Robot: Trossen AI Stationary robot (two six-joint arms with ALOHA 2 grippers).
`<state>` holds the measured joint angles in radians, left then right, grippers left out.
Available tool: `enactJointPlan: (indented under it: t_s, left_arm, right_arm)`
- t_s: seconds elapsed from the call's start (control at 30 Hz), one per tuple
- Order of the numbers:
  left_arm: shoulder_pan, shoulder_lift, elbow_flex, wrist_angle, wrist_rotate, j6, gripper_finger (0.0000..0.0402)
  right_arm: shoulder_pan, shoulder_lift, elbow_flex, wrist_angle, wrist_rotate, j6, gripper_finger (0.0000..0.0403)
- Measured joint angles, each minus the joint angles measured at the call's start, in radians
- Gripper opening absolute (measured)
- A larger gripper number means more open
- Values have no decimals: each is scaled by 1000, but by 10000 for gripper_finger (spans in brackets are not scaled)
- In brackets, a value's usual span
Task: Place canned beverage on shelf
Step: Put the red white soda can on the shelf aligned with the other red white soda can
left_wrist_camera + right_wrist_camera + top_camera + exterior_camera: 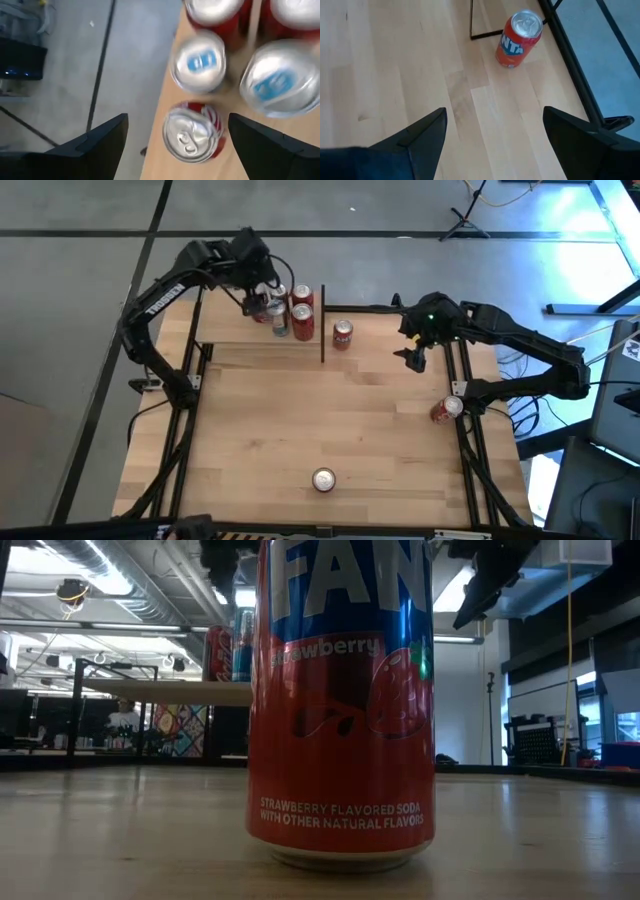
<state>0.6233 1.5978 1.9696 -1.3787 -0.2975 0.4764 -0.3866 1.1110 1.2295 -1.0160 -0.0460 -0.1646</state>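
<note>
The left gripper [262,302], open and empty, hovers above upright cans [290,312] on the shelf [235,330], while the open right gripper [492,135] points toward a can [518,38] beside the shelf.

My left gripper [262,302] hangs over the cans on the shelf [240,330] at the table's [330,420] far-left corner | my right gripper [413,352] hovers near the far-right corner, fingers apart | one red can [342,334] beside the shelf | one [446,410] at the right edge | one [323,480] near the front edge
</note>
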Motion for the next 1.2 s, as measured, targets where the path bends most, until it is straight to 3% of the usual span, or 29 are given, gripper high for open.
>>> enactJointPlan:
  t_s: [0.17,0.3,0.37,0.53,0.73,0.97,1.2]
  left_arm:
    - [-11,-29,120,-24,123,-140,330]
    - [-41,-90,121,-26,296,-225,330]
    - [-77,-116,107,-27,326,-266,330]
    - [-198,-173,46,-5,314,-361,330]
    - [-362,-197,-40,64,303,-484,330]
    - [-560,-198,-99,168,185,-649,330]
    - [-689,-198,-149,281,85,-823,330]
  right_arm:
    - [0,-1,92,-107,0,42,319]
    - [0,-3,136,-272,-13,134,319]
    - [0,-7,136,-364,-50,175,319]
    - [1,-23,99,-515,-154,293,319]
    - [1,-116,-25,-532,-198,352,319]
    - [1,-218,-154,-538,-255,382,319]
    - [1,-270,-238,-556,-255,339,319]
